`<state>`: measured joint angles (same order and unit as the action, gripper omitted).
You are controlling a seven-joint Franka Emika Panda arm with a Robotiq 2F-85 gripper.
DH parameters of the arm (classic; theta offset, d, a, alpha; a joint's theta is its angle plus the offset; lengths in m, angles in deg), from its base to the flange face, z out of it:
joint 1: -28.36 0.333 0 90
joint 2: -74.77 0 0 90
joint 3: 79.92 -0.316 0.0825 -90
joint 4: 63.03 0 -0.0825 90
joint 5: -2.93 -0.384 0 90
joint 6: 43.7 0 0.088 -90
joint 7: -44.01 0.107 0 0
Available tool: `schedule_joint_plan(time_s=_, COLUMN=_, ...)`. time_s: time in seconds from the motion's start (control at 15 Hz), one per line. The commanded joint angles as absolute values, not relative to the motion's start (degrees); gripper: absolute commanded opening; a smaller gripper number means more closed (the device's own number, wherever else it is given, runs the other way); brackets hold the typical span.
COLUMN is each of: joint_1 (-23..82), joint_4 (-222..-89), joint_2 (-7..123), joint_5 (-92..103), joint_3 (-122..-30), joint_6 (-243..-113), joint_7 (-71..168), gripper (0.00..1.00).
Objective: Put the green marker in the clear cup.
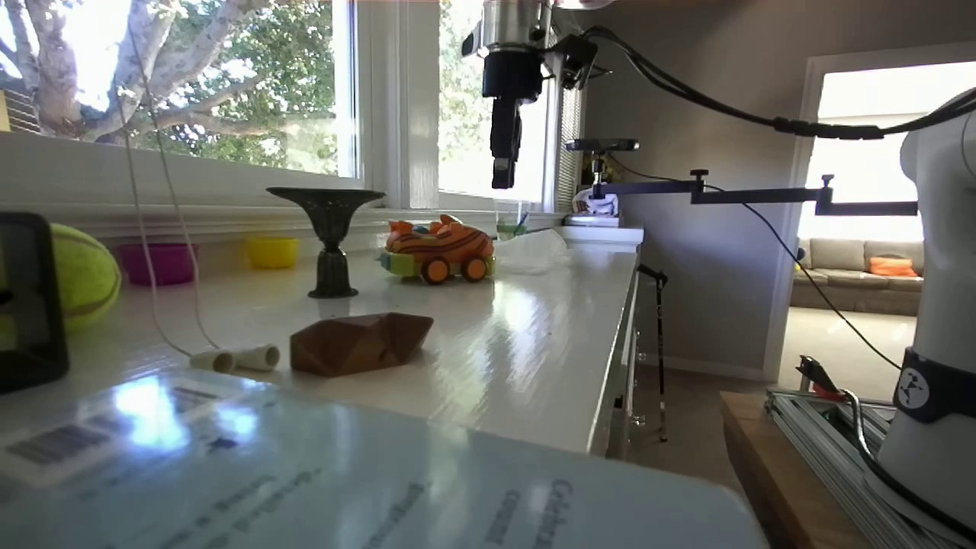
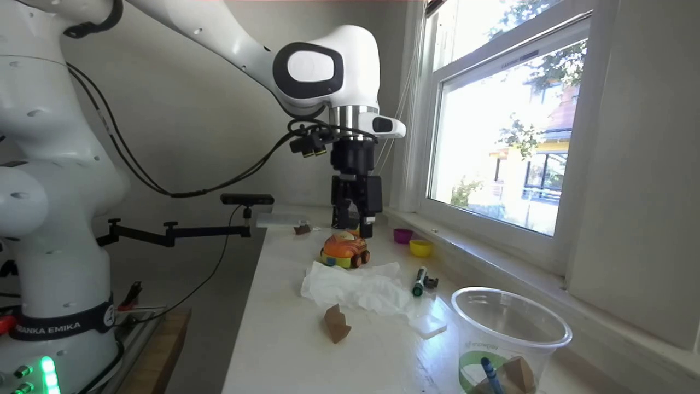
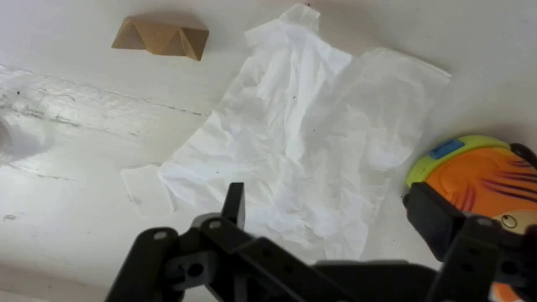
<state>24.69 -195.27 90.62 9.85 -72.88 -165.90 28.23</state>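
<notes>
Gripper (image 2: 353,231): in an exterior view, hangs vertically with its fingers (image 2: 365,230) well parted — nothing is gripped. Presumably held high and plumb to permit a straight descent.
Green marker (image 2: 420,282): lies flat on the white counter (image 2: 279,328), lower than the fingers and on their side towards the window (image 2: 486,158). Not yet grasped.
Clear plastic cup (image 2: 506,347): upright, well apart from the fingers, past the marker. Mouth-up placement suits a release from above. A blue crayon (image 2: 491,375) and a brown faceted piece (image 2: 518,373) show at its wall, apparently inside.
Small dark item (image 2: 431,283): just beside the marker; contact cannot be told. It may obstruct one finger during closing around the marker.
Orange toy car (image 1: 442,250): in an exterior view, stands on its wheels, lower than the fingers and offset from directly beneath. Keep clear when lowering.
Black pedestal bowl (image 1: 332,229): well apart from the fingers, past the toy car. No obstruction expected.
Finger gap: in the wrist view, wide; only crumpled white paper (image 3: 293,138) and counter show within it. One finger overlaps the toy car in line of sight — verify clearance before lateral travel.
Angular brown block (image 3: 163,37): ahead of the fingers, past the paper's edge.
Marker sighting: none in the wrist view; the gripper body probably hides it.
</notes>
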Motion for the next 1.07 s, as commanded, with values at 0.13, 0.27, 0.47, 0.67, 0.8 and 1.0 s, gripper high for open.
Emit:
schedule_joint_plan(time_s=0.13, joint_1=24.76, joint_4=-194.86, joint_2=90.58, joint_5=9.74, joint_3=-73.02, joint_6=-165.76, joint_7=27.94, gripper=1.0)
schedule_joint_plan(time_s=0.27, joint_1=24.77, joint_4=-194.82, joint_2=90.57, joint_5=9.73, joint_3=-73.02, joint_6=-165.76, joint_7=27.89, gripper=1.0)
schedule_joint_plan(time_s=0.47, joint_1=24.77, joint_4=-194.81, joint_2=90.56, joint_5=9.72, joint_3=-73.02, joint_6=-165.76, joint_7=27.86, gripper=1.0)
schedule_joint_plan(time_s=0.67, joint_1=24.77, joint_4=-194.81, joint_2=90.55, joint_5=9.72, joint_3=-73.02, joint_6=-165.75, joint_7=27.86, gripper=1.0)
schedule_joint_plan(time_s=0.8, joint_1=25.21, joint_4=-195.38, joint_2=91.34, joint_5=8.49, joint_3=-72.48, joint_6=-166.41, joint_7=25.38, gripper=1.0)
schedule_joint_plan(time_s=1.0, joint_1=26.95, joint_4=-194.46, joint_2=90.29, joint_5=2.31, joint_3=-69.8, joint_6=-169.26, joint_7=13.11, gripper=1.0)
